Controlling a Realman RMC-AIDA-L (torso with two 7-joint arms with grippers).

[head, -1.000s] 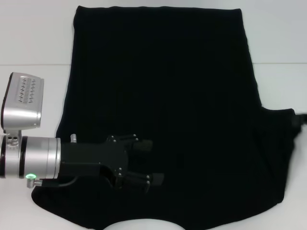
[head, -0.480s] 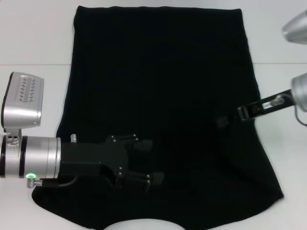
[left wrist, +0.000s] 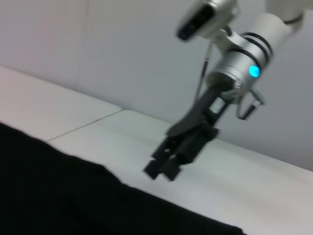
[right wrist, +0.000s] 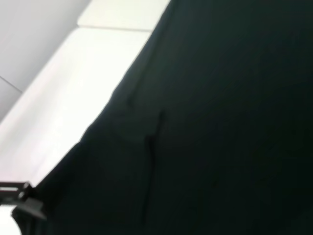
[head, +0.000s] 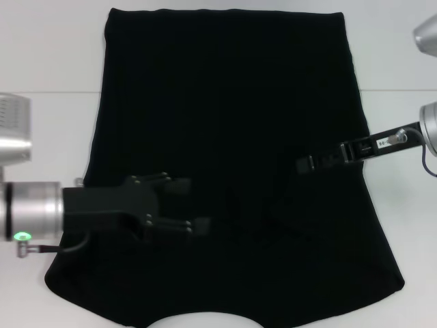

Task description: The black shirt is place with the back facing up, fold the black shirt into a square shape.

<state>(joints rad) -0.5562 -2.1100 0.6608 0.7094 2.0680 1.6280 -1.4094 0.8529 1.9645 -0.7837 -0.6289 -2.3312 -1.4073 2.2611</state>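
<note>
A white table (head: 48, 55) fills the head view, and the black shirt (head: 232, 116) lies spread flat over most of it, from the top edge of the frame down to the bottom, where a curved neckline cut shows at lower centre. Its outline is roughly a tall trapezoid, wider toward the bottom, with no lettering visible on the upward face. The left gripper (head: 194, 205) reaches in from the left edge at lower left, over the shirt's lower left part, its two black fingers spread apart with nothing between them. The right gripper (head: 305, 164) enters from the right edge at mid height, its slim black tip over the shirt's right portion; in the left wrist view (left wrist: 161, 169) it hangs just above the cloth, and its fingers are partly parted.
</note>
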